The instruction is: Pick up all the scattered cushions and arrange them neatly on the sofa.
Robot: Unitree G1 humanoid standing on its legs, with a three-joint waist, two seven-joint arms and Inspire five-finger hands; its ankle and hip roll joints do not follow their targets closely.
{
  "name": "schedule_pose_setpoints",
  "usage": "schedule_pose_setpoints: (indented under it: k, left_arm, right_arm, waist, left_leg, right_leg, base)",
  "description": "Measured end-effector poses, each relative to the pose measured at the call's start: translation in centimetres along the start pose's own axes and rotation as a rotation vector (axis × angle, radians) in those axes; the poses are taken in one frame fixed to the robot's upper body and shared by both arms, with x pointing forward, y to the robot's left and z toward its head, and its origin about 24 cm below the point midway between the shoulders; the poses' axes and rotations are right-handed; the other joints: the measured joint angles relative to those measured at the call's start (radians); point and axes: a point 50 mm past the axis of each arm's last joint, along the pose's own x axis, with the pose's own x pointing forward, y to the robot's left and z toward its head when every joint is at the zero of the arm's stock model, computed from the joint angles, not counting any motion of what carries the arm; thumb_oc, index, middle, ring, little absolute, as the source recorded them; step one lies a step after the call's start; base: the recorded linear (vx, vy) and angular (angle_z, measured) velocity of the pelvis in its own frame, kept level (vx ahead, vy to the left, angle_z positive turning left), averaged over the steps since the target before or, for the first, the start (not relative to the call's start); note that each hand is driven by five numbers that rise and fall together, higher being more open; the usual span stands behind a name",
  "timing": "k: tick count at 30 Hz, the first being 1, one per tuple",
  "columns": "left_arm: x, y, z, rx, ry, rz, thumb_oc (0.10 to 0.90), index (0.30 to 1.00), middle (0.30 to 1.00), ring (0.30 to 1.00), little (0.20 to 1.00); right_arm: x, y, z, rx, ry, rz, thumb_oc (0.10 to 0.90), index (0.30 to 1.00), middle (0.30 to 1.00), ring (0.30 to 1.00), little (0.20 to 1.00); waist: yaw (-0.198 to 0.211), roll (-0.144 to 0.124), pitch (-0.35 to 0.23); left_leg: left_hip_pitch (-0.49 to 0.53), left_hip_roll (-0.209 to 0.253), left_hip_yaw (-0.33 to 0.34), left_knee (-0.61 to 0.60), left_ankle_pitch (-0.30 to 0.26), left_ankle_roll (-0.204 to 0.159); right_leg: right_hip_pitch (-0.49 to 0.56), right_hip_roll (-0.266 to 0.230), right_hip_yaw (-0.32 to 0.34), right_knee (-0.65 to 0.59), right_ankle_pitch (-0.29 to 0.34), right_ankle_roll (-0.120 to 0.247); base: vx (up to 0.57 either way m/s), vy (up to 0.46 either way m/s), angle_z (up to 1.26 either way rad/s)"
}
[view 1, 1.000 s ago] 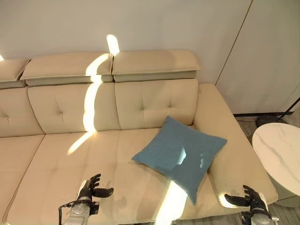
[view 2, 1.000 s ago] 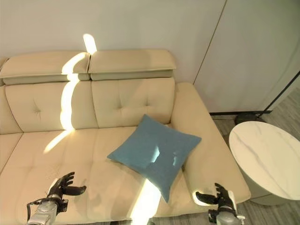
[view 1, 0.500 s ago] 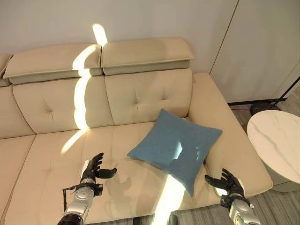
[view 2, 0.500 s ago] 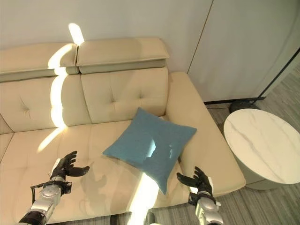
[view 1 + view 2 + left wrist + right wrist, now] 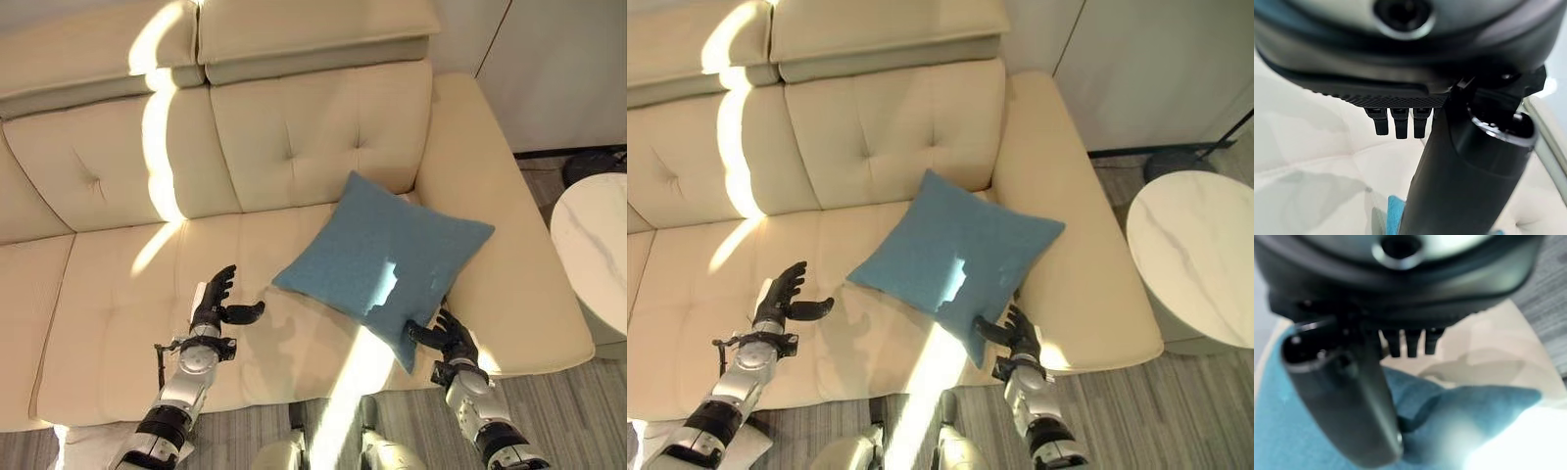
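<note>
A: We note the beige sofa (image 5: 118,294); the blue cushion (image 5: 387,259) lies skewed on its seat, one corner up on the armrest.

B: Our right hand (image 5: 446,338) is at its near corner, fingers spread, thumb touching fabric. Left hand (image 5: 216,305) hovers beside it, fingers wide.

A: We can't tell what lies under the cushion.

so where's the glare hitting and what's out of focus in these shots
Eye views: a sun stripe runs down the sofa backrest and seat, with a bright patch on the cushion. Right wrist view: glare washes out the cushion's corner, and the right hand is blurred. Left wrist view: the left hand looms soft and dark.
</note>
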Motion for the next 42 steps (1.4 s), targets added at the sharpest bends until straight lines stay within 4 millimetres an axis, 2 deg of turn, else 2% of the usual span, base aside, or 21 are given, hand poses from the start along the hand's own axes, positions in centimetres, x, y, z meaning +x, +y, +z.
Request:
schedule_pose_setpoints:
  k: [1,4,5,9,12,13,15,20,27,38,39,41,42]
  left_arm:
    - [0.9,-0.2,1.7,0.008,-0.046,-0.005,0.8,0.9,0.9,0.9,0.9]
    - [1.8,-0.4,3.0,0.039,-0.075,-0.002,0.8,0.9,0.9,0.9,0.9]
    - [2.7,0.2,4.5,0.045,-0.106,0.024,0.8,0.9,0.9,0.9,0.9]
    - [3.7,0.9,5.9,0.059,-0.128,0.063,0.8,0.9,0.9,0.9,0.9]
    - [4.8,2.8,7.3,0.092,-0.141,0.121,0.8,0.9,0.9,0.9,0.9]
    - [4.8,2.8,7.3,0.092,-0.141,0.121,0.8,0.9,0.9,0.9,0.9]
    - [5.4,4.4,8.8,0.103,-0.166,0.172,0.8,0.9,0.9,0.9,0.9]
    - [5.9,4.9,11.5,-0.024,-0.228,0.193,0.8,0.9,0.9,0.9,0.9]
    - [6.1,5.7,12.1,-0.107,-0.237,0.133,0.8,0.9,0.9,0.9,0.9]
    - [6.2,6.3,14.3,-0.24,-0.297,0.026,0.8,0.9,0.9,0.9,0.9]
    - [6.2,6.1,14.4,-0.318,-0.302,0.034,0.8,0.9,0.9,0.9,0.9]
    - [6.2,6.0,14.5,-0.365,-0.307,0.047,0.8,0.9,0.9,0.9,0.9]
    - [6.2,5.5,14.6,-0.46,-0.314,0.051,0.8,0.9,0.9,0.9,0.9]
  right_arm:
    - [0.4,0.8,1.1,0.007,-0.023,0.014,0.8,0.9,0.9,0.9,0.9]
    - [0.4,1.6,1.5,-0.003,-0.044,0.026,0.8,0.9,0.9,0.9,0.9]
    - [0.7,2.4,2.8,0.001,-0.088,0.047,0.8,0.9,0.9,0.9,0.9]
    - [0.7,3.2,3.7,0.006,-0.122,0.077,0.8,0.9,0.9,0.9,0.9]
    - [0.4,3.9,5.0,0.013,-0.19,0.116,0.8,0.9,0.9,0.9,0.9]
    - [0.4,3.9,5.0,0.013,-0.19,0.116,0.8,0.9,0.9,0.9,0.9]
    - [0.2,4.3,5.8,0.027,-0.229,0.136,0.8,0.9,0.9,0.9,0.9]
    - [0.1,4.2,7.2,0.043,-0.302,0.146,0.8,0.9,0.9,0.9,0.9]
    - [0.2,4.3,8.5,0.021,-0.344,0.162,0.8,0.9,0.9,0.9,0.9]
    - [0.3,4.4,9.5,-0.037,-0.379,0.21,0.8,0.9,0.9,0.9,0.9]
    - [0.2,4.4,9.5,-0.045,-0.384,0.214,0.8,0.9,0.9,0.9,0.9]
    - [0.2,4.5,9.7,-0.058,-0.396,0.216,0.8,0.9,0.9,0.9,0.9]
    - [0.2,4.5,9.8,-0.067,-0.399,0.216,0.8,0.9,0.9,0.9,0.9]
  waist:
    - [0.0,0.001,0.035]
    - [-0.005,0.001,0.044]
    - [-0.008,0.001,0.06]
    - [-0.026,0.0,0.088]
    - [-0.032,0.0,0.094]
    - [-0.032,0.0,0.094]
    - [-0.056,0.001,0.121]
    - [-0.06,-0.001,0.129]
    - [-0.082,-0.012,0.137]
    - [-0.083,-0.012,0.137]
    - [-0.085,-0.012,0.137]
    - [-0.084,-0.012,0.136]
    - [-0.084,-0.012,0.136]
  left_leg:
    - [-0.017,0.001,0.0,0.005,0.006,0.001]
    - [-0.053,0.0,0.0,0.023,0.005,0.0]
    - [-0.082,0.002,0.003,0.027,0.009,-0.004]
    - [-0.094,0.003,0.007,0.028,0.012,-0.002]
    - [-0.137,0.005,0.031,0.028,0.013,-0.002]
    - [-0.137,0.005,0.031,0.028,0.013,-0.002]
    - [-0.155,0.004,0.031,0.028,0.015,0.0]
    - [-0.214,0.002,0.033,0.03,0.017,0.001]
    - [-0.217,0.001,0.043,0.027,0.014,0.002]
    - [-0.246,0.003,0.052,0.032,0.013,0.003]
    - [-0.254,0.003,0.051,0.041,0.014,0.003]
    - [-0.261,0.003,0.05,0.048,0.014,0.003]
    - [-0.261,0.003,0.049,0.048,0.014,0.003]
  right_leg:
    - [-0.016,0.001,-0.001,0.0,0.011,-0.002]
    - [-0.043,-0.001,0.001,0.0,0.007,0.003]
    - [-0.072,0.001,0.004,0.0,0.021,0.001]
    - [-0.086,0.002,0.007,0.0,0.03,-0.008]
    - [-0.141,0.003,0.034,0.001,0.043,-0.009]
    - [-0.141,0.003,0.034,0.001,0.043,-0.009]
    - [-0.159,0.002,0.033,0.001,0.048,-0.008]
    - [-0.22,0.001,0.039,0.001,0.056,-0.013]
    - [-0.234,0.001,0.06,0.001,0.055,-0.013]
    - [-0.268,0.002,0.069,0.007,0.061,-0.014]
    - [-0.273,0.001,0.064,0.012,0.062,-0.016]
    - [-0.281,-0.001,0.061,0.021,0.062,-0.016]
    - [-0.282,-0.001,0.06,0.021,0.062,-0.016]
  base:
    - [-0.03,0.028,-0.01]
    - [0.0,0.003,-0.02]
    - [-0.01,0.018,-0.07]
    - [-0.01,0.014,-0.04]
    - [-0.01,0.036,-0.22]
    - [-0.01,0.017,-0.06]
    - [0.0,0.0,0.0]
    - [0.0,0.039,-0.03]
    - [0.05,0.044,-0.07]
    - [0.01,0.004,-0.02]
    - [-0.08,-0.022,0.03]
    - [0.0,0.0,0.0]
    - [0.0,0.0,0.0]
